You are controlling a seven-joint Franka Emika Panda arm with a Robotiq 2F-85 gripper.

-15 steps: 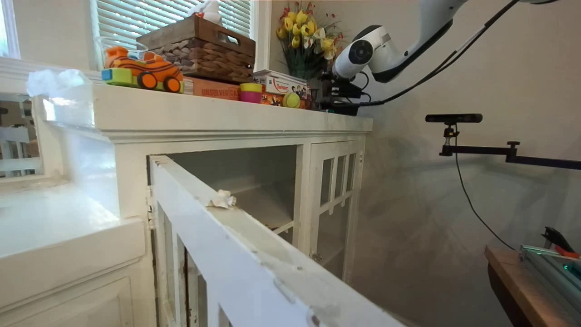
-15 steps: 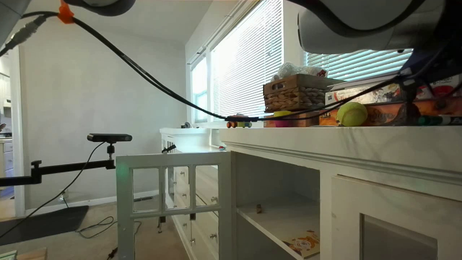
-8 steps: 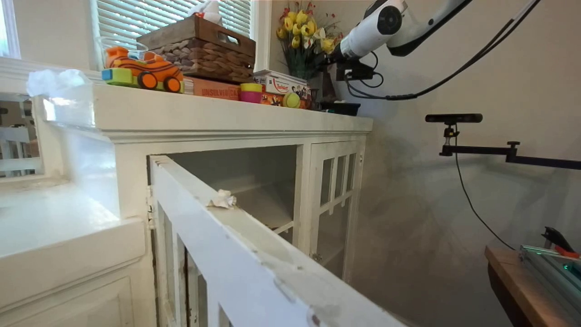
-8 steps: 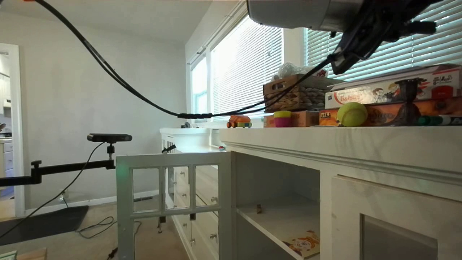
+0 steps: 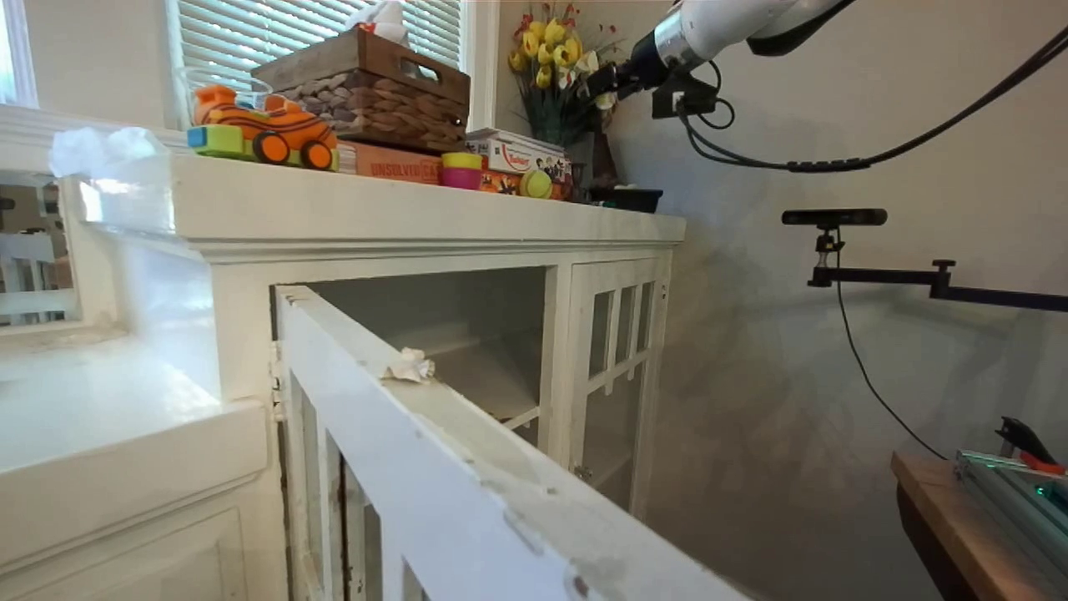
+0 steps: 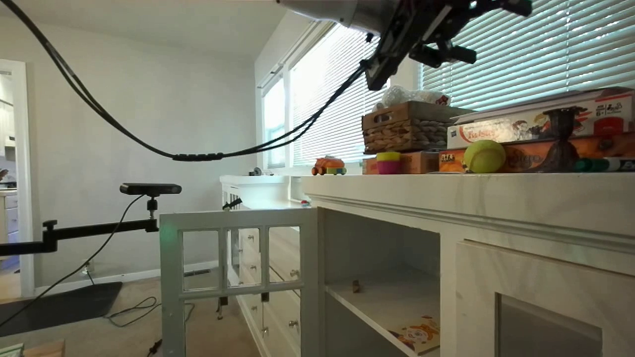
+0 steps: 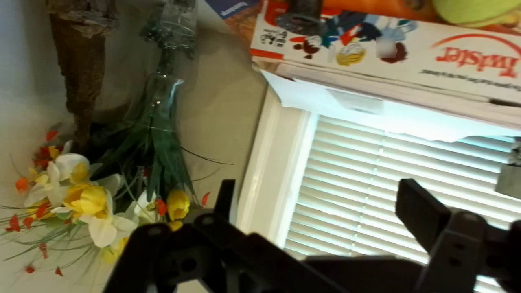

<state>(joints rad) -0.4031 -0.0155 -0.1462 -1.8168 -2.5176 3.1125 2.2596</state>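
I'm holding nothing, my gripper [image 7: 318, 199] hovering, jaws standing wide apart. Flowers [image 7: 90, 200] standing beside jaws, vase [image 7: 177, 34] likely holding stems [image 7: 160, 114] upright. Lower than jaws: Twister box [image 6: 518, 126] lying flat, orange box [image 6: 526, 156] supporting it.

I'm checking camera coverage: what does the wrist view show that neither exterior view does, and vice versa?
Only the wrist view: a dark blue printed panel at its top.

Only the exterior views: the orange-and-green plastic toy vehicle, yellow-and-pink round container and open white wooden cabinet door.

All share: the white cardboard Twister box, yellow-green tennis ball, white slatted blinds and black two-fingered pincer.
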